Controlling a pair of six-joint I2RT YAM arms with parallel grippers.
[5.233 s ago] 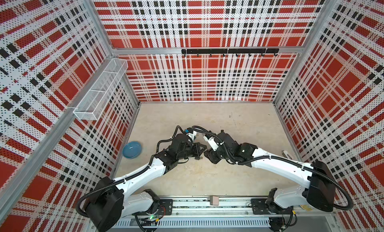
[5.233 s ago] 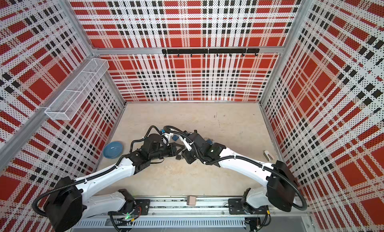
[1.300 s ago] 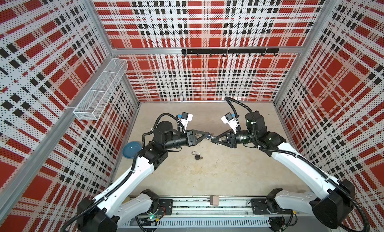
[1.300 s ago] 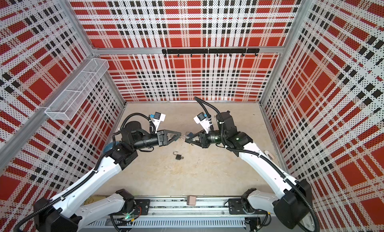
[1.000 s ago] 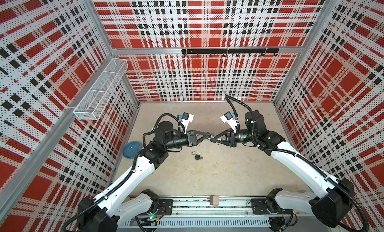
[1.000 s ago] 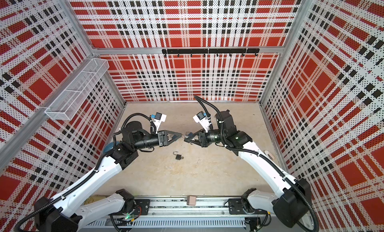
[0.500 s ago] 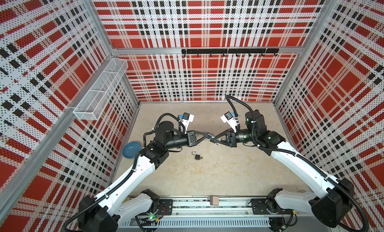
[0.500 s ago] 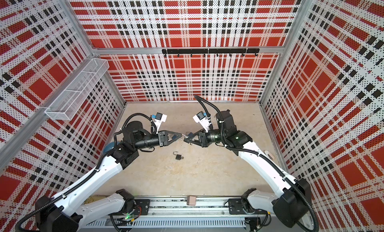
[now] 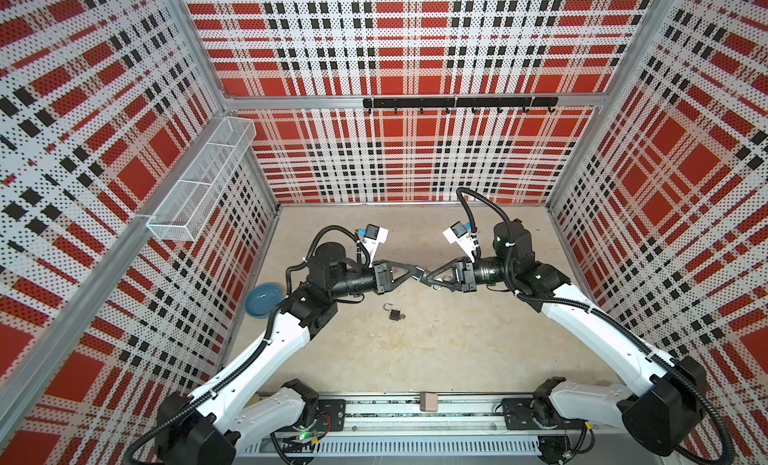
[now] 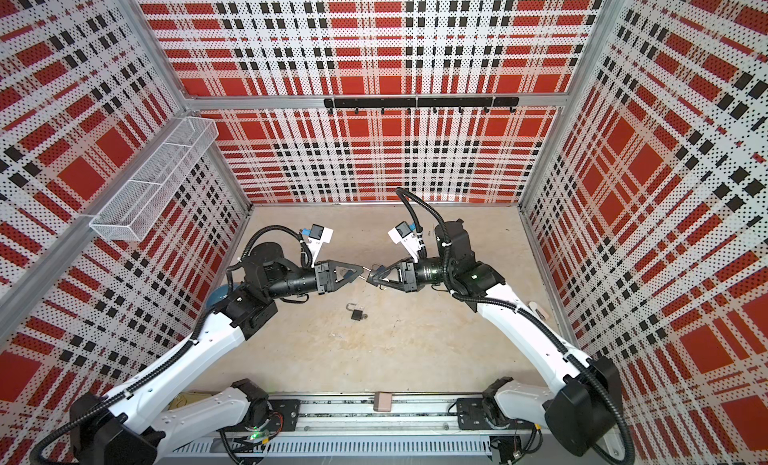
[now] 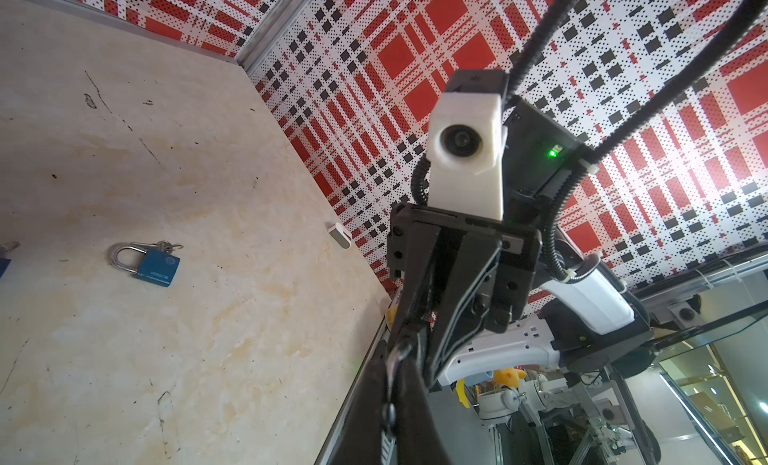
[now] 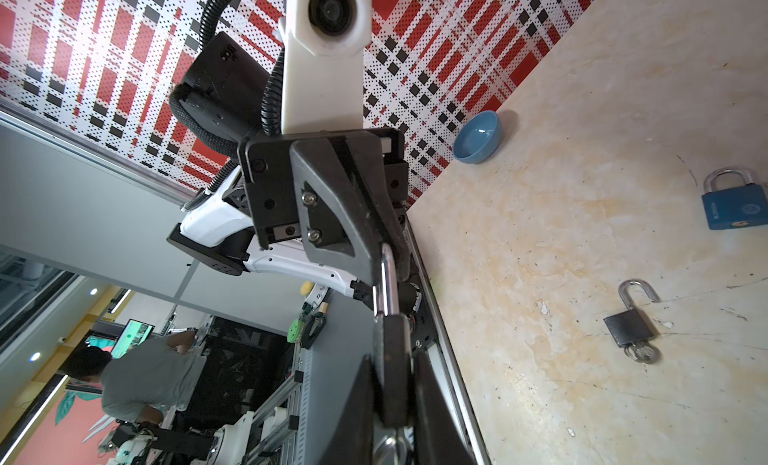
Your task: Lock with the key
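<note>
Both grippers meet tip to tip in mid-air over the table. My right gripper is shut on a black padlock. The padlock's silver shackle points away from the right gripper. My left gripper is shut on that shackle. The meeting point shows in both top views: left gripper, right gripper. A silver key ring shows behind the held padlock's body, mostly hidden. Whether the shackle is pushed in I cannot tell.
A second black padlock lies on the table with its shackle open and a key in it. A blue padlock with keys lies nearby. A blue bowl sits by the left wall. A wire basket hangs above it.
The right gripper's jaws have closed from partly open onto the padlock. Both arms have held nearly still in the last second, and earlier they rose from the table.
</note>
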